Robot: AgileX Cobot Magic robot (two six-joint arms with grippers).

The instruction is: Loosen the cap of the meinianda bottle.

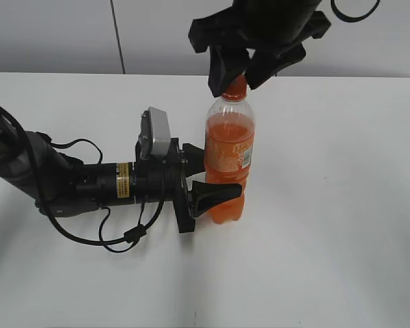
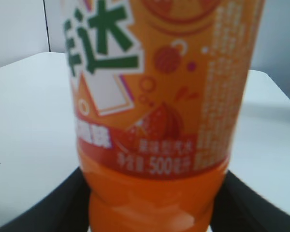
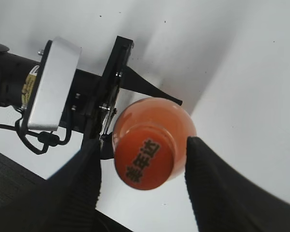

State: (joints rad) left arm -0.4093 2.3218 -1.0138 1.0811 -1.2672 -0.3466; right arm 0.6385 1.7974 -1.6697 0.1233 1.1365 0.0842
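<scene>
The meinianda bottle stands upright on the white table, full of orange drink with an orange label. My left gripper lies along the table and is shut on the bottle's lower body; the left wrist view shows the label close up with a black finger on each side. The orange cap tops the bottle. My right gripper hangs over it, open, one finger on each side of the cap with gaps. In the right wrist view the cap with dark lettering sits between the fingers.
The white table stretches all round the bottle. The left arm with its cables lies across the table's left half. A grey wall stands behind the table.
</scene>
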